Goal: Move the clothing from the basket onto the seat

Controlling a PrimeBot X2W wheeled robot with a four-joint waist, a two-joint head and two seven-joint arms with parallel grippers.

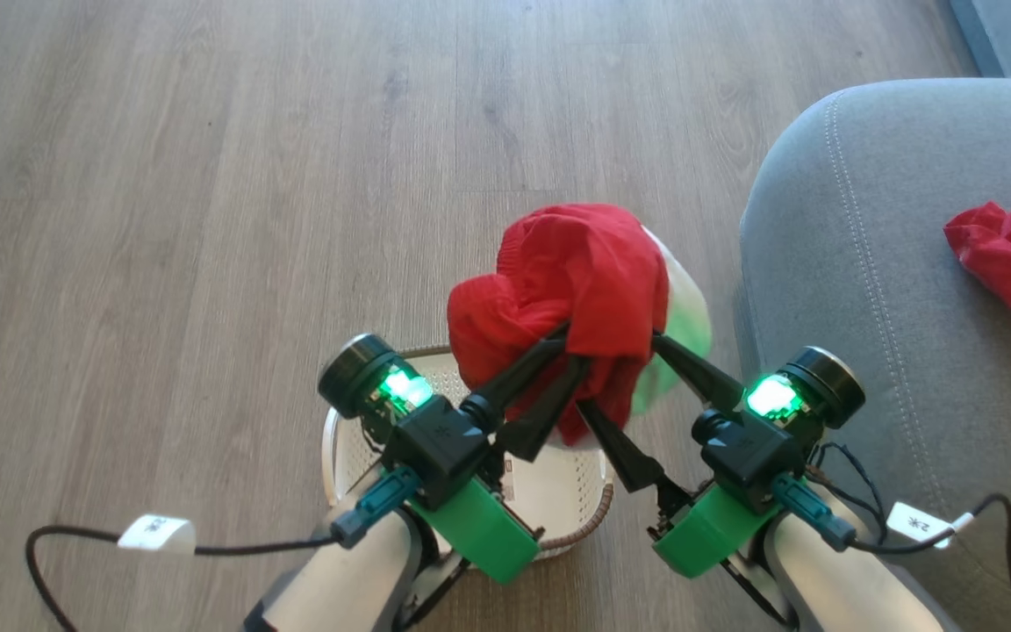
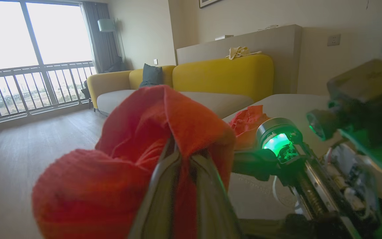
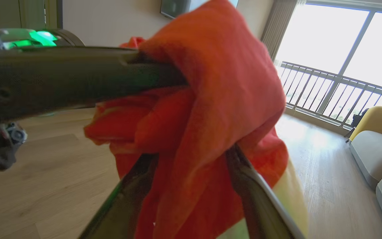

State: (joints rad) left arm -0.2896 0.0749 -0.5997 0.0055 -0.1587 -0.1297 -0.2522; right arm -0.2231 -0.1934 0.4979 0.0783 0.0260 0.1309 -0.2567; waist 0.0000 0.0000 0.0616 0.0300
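A: What's in the basket (image 1: pixel 571 509)?
B: Mostly hidden behind arms. The left gripper (image 1: pixel 572 348) is nearly closed, pinching the clothing (image 1: pixel 567 272) above it. The right gripper (image 1: pixel 618 370) is wider, cloth bunched between, grip unclear.
A: And the seat (image 1: pixel 856 263)?
B: A red garment (image 1: pixel 1010 254), cut off.

Basket (image 1: pixel 571 491) part hidden under clothing (image 1: pixel 576 272); seat (image 1: pixel 830 263) cropped.

Cable tags (image 1: pixel 154 529) carry dark marks, too small to read.
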